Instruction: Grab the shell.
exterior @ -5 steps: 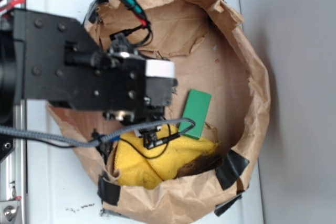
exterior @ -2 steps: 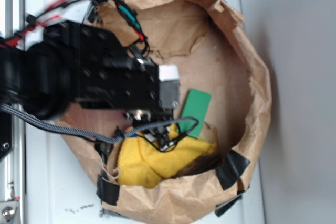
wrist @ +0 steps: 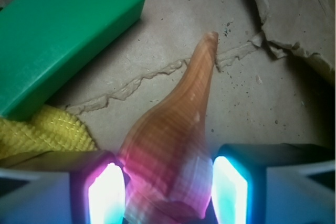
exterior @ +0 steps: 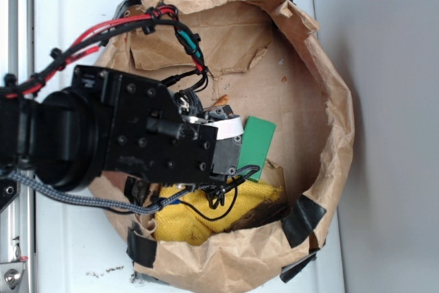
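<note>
Though the end effector (wrist: pixel 168 192) stands open astride the conch shell (wrist: pixel 176 145), that rigid, smooth, tapering, brittle-tipped body looks best pinched at its widest swell.

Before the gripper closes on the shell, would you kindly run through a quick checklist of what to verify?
1. Shell sits between the gripper fingers: ok.
2. Fingers straddle the wide body, not the thin tip: ok.
3. Pads touching the shell: cannot tell; they look very close.
4. Green block outside the jaws: ok.
5. Yellow cloth clear of the left-hand finger in the wrist view: cannot tell, it lies right beside it.
6. Shell visible in the exterior view: not ok, the arm hides most of it.
</note>
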Robot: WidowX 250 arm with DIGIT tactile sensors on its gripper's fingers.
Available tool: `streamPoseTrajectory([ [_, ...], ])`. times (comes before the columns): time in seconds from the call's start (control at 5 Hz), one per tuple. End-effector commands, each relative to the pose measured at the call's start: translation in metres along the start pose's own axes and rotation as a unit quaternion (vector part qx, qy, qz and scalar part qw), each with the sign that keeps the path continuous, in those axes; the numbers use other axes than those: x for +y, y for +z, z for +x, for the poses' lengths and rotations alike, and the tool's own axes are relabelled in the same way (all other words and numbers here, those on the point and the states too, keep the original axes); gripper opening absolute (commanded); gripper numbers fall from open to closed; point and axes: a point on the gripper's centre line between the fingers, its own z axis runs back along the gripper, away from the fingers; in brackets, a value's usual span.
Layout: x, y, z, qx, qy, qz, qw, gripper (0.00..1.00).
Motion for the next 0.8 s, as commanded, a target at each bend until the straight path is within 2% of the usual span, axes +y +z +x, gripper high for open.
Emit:
streamPoseTrajectory([
  [0.0, 0.009, 0.056, 0.006, -0.054, 0.001, -0.049, 0.997, 0.0],
  [0.2, 0.022, 0.105, 0.012, -0.081, 0.027, -0.086, 0.993, 0.0],
  [0.4, 0.028, 0.141, 0.017, -0.09, 0.013, -0.063, 0.994, 0.0],
  [0.6, 0.029, 0.154, 0.017, -0.095, -0.002, -0.054, 0.994, 0.0],
])
